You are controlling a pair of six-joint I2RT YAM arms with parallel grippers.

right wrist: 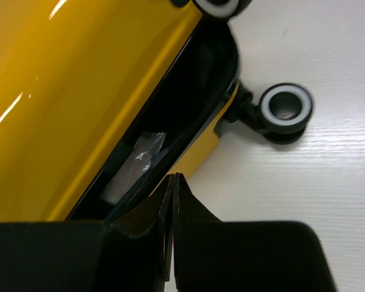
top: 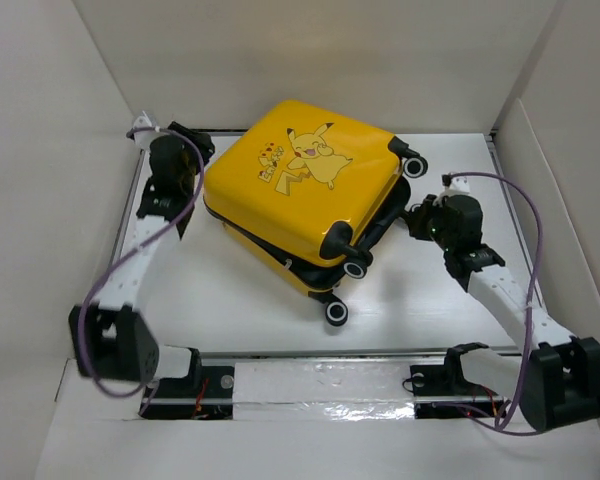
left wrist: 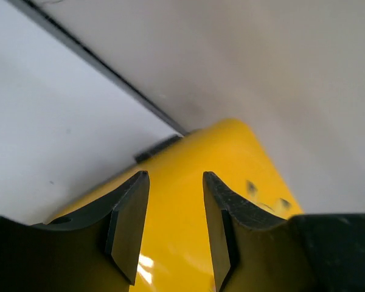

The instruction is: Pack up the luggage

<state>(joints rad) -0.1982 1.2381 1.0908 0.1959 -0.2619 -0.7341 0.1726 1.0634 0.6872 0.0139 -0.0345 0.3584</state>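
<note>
The yellow suitcase (top: 300,180) with a Pikachu print lies in the middle of the table, its lid lowered but gaping at the wheel side. My left gripper (top: 195,150) is open at the suitcase's far left corner, its fingers (left wrist: 131,225) over the yellow shell (left wrist: 176,201) with nothing between them. My right gripper (top: 415,215) is shut and empty by the right edge of the case. The right wrist view shows the dark gap (right wrist: 170,115) with a clear plastic wrapping (right wrist: 134,161) inside, just ahead of the shut fingertips (right wrist: 173,179).
Black wheels (top: 337,312) stick out at the suitcase's near corner, another (right wrist: 286,106) lies close ahead of my right gripper. White walls enclose the table on three sides. A black rail (left wrist: 109,73) runs along the back wall.
</note>
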